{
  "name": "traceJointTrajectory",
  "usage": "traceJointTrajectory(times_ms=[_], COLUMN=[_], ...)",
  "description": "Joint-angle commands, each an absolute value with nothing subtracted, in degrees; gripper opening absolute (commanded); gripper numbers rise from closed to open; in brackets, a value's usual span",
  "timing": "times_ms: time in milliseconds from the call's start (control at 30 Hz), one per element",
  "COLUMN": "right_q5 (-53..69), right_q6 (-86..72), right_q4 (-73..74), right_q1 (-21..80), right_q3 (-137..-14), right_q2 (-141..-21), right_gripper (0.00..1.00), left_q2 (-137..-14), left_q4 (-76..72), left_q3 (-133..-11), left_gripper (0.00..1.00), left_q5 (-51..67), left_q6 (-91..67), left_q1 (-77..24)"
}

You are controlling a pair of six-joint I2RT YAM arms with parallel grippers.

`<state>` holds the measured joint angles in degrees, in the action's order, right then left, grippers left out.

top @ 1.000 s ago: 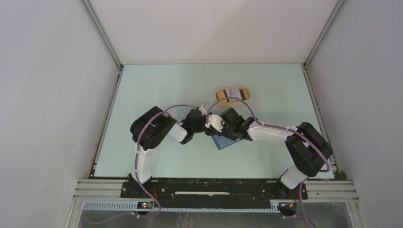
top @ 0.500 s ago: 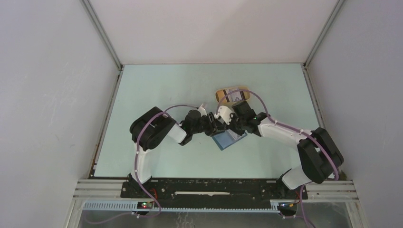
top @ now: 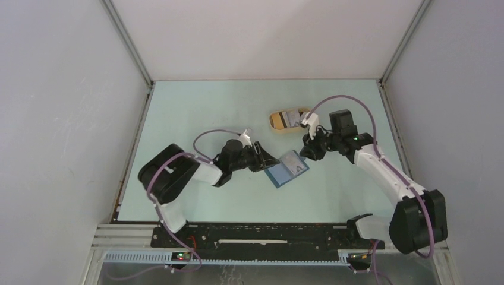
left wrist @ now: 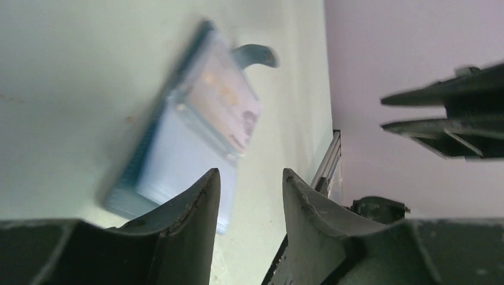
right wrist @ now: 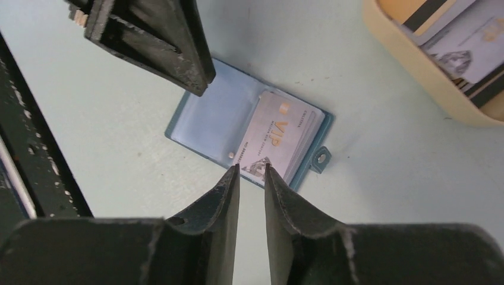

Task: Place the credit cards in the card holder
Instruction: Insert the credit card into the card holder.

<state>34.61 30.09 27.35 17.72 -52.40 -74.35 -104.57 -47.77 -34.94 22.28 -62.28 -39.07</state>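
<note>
Finding: both arms have drawn back from the card holder (top: 286,176), over which they were crowded a second ago. The holder now lies open and uncovered on the bench (top: 202,107), in front of the two arms.

One whitish credit card (right wrist: 278,138), marked VIP, sits on the leaf that carries the snap tab (right wrist: 321,158). It appears to be tucked into the pocket, but we cannot confirm how deeply it is seated.

The right fingers (right wrist: 236,181) hang well above the bench, off the holder's snap-tab side. They are drawn in to a narrow slit and hold nothing. The left fingers (left wrist: 205,190) stand beside the holder's opposite edge, moderately parted and likewise empty.

Further cards (right wrist: 460,41) lie in the tan tray (right wrist: 410,71), near the holder.

Our judgement is that one card has been delivered and released. The right arm has swung out toward the tray, so the next fetch falls to it. The task is only partly done.
</note>
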Motion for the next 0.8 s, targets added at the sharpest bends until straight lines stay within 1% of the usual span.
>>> traceJointTrajectory(times_ms=[0,100,167,367,500,600,667,733,767], right_q5=[41.8,43.5,44.1,46.1,47.7,48.6,48.8,48.8,48.8], right_q6=[26.4,25.8,25.7,26.0,27.8,28.9,29.4,29.9,30.0], right_q4=[27.9,28.1,28.0,28.2,29.2,29.8,30.0,30.2,30.3], right_q1=[14.1,13.0,12.9,12.8,12.9,13.0,13.0,13.0,12.9], right_q3=[-54.8,-54.7,-54.8,-54.8,-54.8,-54.7,-54.7,-54.7,-54.7], right_q2=[-68.8,-67.0,-65.7,-63.7,-65.4,-66.6,-67.0,-67.2,-67.3], right_gripper=[0.33,0.38,0.39,0.44,0.48,0.48,0.49,0.50,0.50], left_q2=[-92.5,-84.9,-79.4,-64.6,-56.0,-50.8,-48.1,-46.4,-46.1], left_q4=[-47.1,-40.4,-34.9,-25.9,-20.5,-17.5,-17.4,-17.5,-17.6], left_q3=[-33.4,-33.3,-33.3,-30.8,-29.6,-28.3,-26.9,-25.4,-24.9], left_gripper=[0.48,0.48,0.49,0.51,0.58,0.72,0.83,0.99,1.00], left_q5=[21.6,21.4,19.7,13.6,7.9,1.7,0.2,-2.8,-3.3], left_q6=[-51.5,-42.6,-36.5,-26.9,-22.2,-21.6,-21.8,-22.7,-23.1], left_q1=[-40.4,-41.7,-42.5,-42.7,-42.6,-42.3,-41.7,-41.0,-40.6])
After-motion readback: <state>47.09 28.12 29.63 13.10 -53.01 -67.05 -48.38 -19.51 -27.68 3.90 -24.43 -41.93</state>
